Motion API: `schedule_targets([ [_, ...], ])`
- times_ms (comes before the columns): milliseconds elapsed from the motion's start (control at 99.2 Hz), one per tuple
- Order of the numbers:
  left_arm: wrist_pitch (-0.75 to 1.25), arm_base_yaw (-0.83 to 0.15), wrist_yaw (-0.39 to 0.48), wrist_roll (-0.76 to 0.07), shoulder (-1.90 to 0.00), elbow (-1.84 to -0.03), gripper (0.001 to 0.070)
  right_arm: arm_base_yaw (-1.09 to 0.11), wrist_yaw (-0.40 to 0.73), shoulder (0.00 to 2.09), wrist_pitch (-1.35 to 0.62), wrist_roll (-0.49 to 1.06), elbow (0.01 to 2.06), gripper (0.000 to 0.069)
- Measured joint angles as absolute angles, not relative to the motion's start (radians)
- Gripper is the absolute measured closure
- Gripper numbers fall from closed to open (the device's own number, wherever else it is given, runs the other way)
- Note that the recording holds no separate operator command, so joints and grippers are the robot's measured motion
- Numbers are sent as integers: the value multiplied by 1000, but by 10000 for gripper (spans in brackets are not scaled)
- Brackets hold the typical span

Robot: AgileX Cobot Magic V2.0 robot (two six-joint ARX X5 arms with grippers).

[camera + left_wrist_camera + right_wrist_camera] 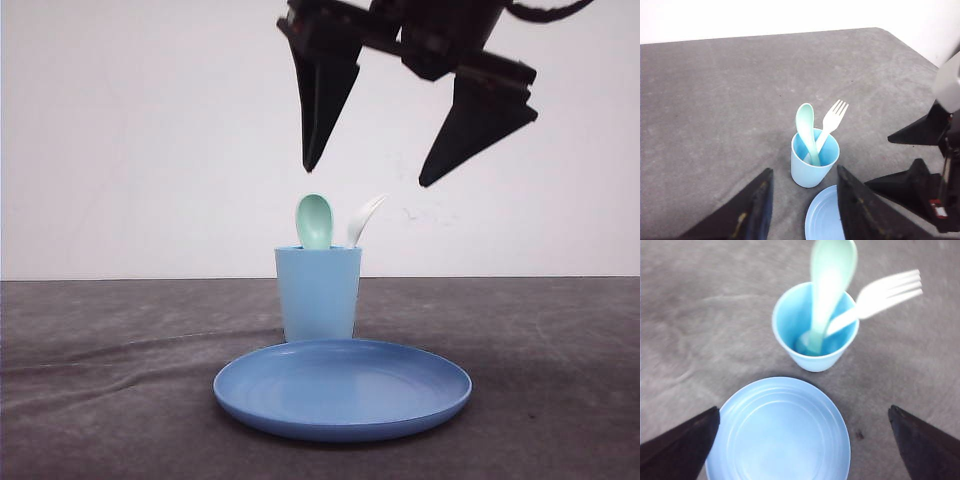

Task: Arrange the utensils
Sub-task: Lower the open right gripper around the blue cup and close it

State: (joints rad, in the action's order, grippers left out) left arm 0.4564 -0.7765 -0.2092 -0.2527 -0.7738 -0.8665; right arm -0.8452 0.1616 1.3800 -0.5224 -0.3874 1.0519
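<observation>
A pale mint-green spoon (314, 220) and a white fork (365, 215) stand together in the light blue cup (318, 295), heads up. The round blue plate (342, 388) lies bare just in front of the cup. My right gripper (370, 175) hangs open above the cup, holding nothing. In the right wrist view its fingers spread wide (804, 410) over the plate (780, 435), with the spoon (832, 265) and fork (890, 290) in the cup (790, 325) beyond. My left gripper (805, 170) is open and empty, a short way back from the cup (812, 172).
The grey table (715, 100) runs bare round the cup and plate, and its far edge and rounded corner (880, 30) meet a white wall. In the left wrist view the right gripper (877, 161) sits close beside the cup and plate (825, 220).
</observation>
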Motion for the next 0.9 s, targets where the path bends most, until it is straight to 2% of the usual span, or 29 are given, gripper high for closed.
schedule_targets([
  [343, 460, -776, -209, -258, -774, -867, 480, -845, 152, 1537, -467, -470, 1052, 9],
  [534, 467, -776, -209, -258, -774, -867, 480, -833, 140, 1601, -389, -477, 1052, 9],
  [706, 467, -776, -209, -258, -774, -867, 480, -803, 79, 1650, -309, -477, 1052, 9],
  [897, 468, -776, -209, -258, -773, -867, 480, -785, 78, 1679, -225, -474, 1052, 9],
])
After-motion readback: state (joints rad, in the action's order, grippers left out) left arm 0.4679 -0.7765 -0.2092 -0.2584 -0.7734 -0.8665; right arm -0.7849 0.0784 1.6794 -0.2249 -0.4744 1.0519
